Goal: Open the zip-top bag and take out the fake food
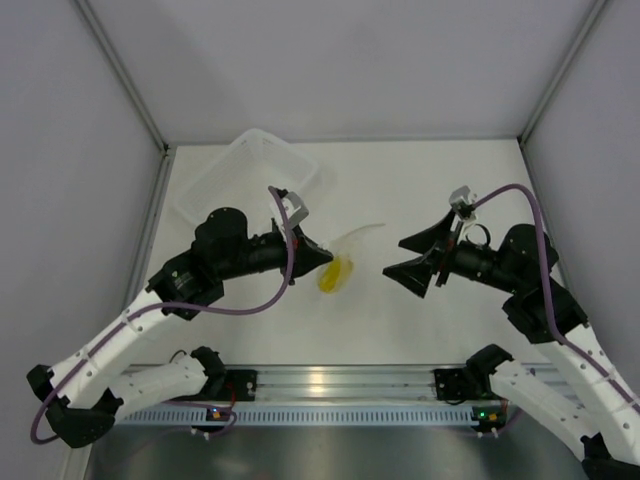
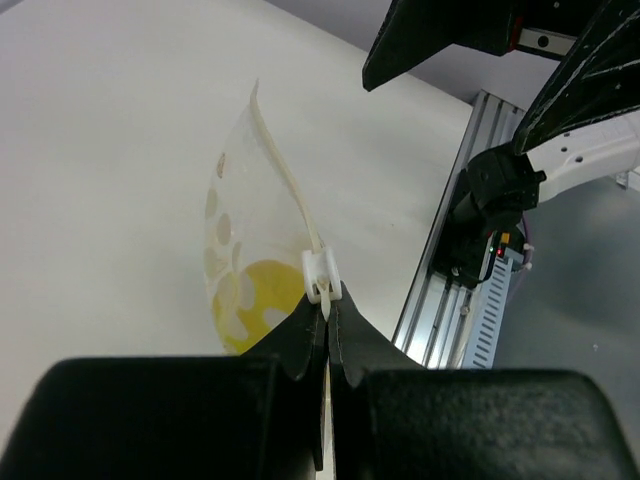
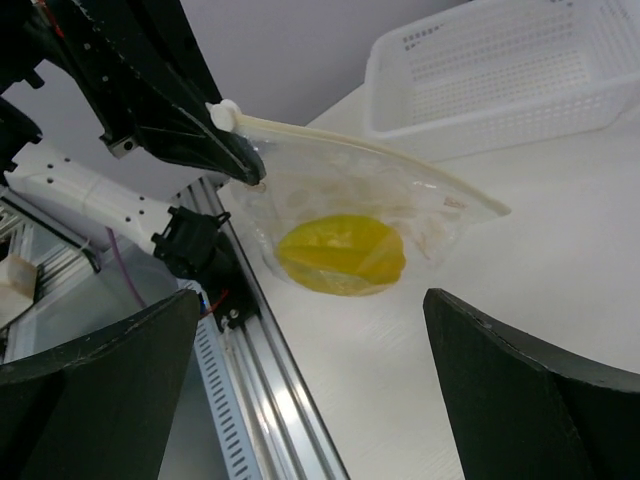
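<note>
Right now the left gripper [image 1: 325, 258] is pinching the zip-top bag [image 1: 352, 248], its jaws pressed together on the zipper end. The white slider [image 2: 320, 272] is sitting just past its fingertips. The bag is hanging out ahead of those tips, its zipper strip stretching away from the claw and its clear belly sagging toward the table [image 1: 450, 180]. The fake food [image 1: 335, 276] is lying inside the bag, in its low part, just below and ahead of the left fingertips and nearer to that claw than to the other. The right gripper [image 1: 398, 258] is facing the bag from the opposite side, its jaws standing wide apart and gripping nothing. The bag's free end is pointing toward it without touching either finger. In the right wrist view the yellow lump is showing straight ahead between the two spread fingers, with bare table in front of them. The white basket tray [image 1: 250, 170] is standing beyond the bag as the right claw sees it.
</note>
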Action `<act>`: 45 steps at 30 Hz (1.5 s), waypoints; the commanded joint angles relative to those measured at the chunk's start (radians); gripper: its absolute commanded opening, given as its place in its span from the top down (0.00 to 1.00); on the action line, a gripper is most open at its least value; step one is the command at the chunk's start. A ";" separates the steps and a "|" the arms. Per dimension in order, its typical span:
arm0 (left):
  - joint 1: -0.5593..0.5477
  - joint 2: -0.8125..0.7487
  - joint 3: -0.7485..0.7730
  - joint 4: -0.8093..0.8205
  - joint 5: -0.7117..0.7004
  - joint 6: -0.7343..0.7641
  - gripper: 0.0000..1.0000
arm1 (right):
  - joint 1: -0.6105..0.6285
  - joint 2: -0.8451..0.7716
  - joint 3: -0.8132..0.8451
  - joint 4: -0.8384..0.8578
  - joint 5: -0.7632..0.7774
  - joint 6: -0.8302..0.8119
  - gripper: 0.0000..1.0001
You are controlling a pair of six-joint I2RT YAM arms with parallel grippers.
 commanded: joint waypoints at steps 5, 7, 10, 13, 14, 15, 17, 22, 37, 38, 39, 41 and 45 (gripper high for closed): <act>-0.003 0.063 0.052 -0.107 0.056 0.058 1.00 | 0.005 0.089 0.078 0.083 -0.170 -0.035 0.09; -0.003 0.105 0.078 -0.125 0.060 0.064 1.00 | 0.005 0.102 0.101 0.049 -0.175 -0.101 0.10; -0.003 0.179 0.160 -0.183 0.088 0.099 1.00 | 0.008 0.117 0.112 0.001 -0.144 -0.152 0.10; -0.003 0.225 0.225 -0.277 0.111 0.147 1.00 | 0.020 0.171 0.104 0.004 -0.139 -0.171 0.16; -0.004 0.228 0.225 -0.283 0.123 0.153 1.00 | 0.026 0.183 0.105 0.004 -0.151 -0.184 0.16; -0.004 0.231 0.222 -0.280 0.129 0.179 1.00 | 0.047 0.197 0.119 -0.006 -0.150 -0.195 0.17; -0.004 0.245 0.219 -0.283 0.160 0.187 1.00 | 0.083 0.249 0.144 -0.023 -0.141 -0.234 0.21; -0.004 0.276 0.198 -0.282 0.212 0.204 1.00 | 0.262 0.329 0.199 -0.025 -0.049 -0.351 0.24; -0.019 0.254 0.170 -0.282 0.404 0.302 1.00 | 0.262 0.301 0.179 -0.019 -0.098 -0.433 0.37; -0.021 0.236 0.164 -0.282 0.393 0.308 1.00 | 0.262 0.310 0.181 -0.022 -0.131 -0.425 0.38; -0.024 0.230 0.162 -0.280 0.388 0.314 1.00 | 0.264 0.315 0.185 -0.023 -0.168 -0.420 0.38; -0.036 0.227 0.169 -0.282 0.379 0.322 1.00 | 0.262 0.329 0.194 -0.023 -0.239 -0.414 0.40; -0.047 0.221 0.172 -0.282 0.378 0.329 1.00 | 0.262 0.343 0.213 0.003 -0.305 -0.394 0.51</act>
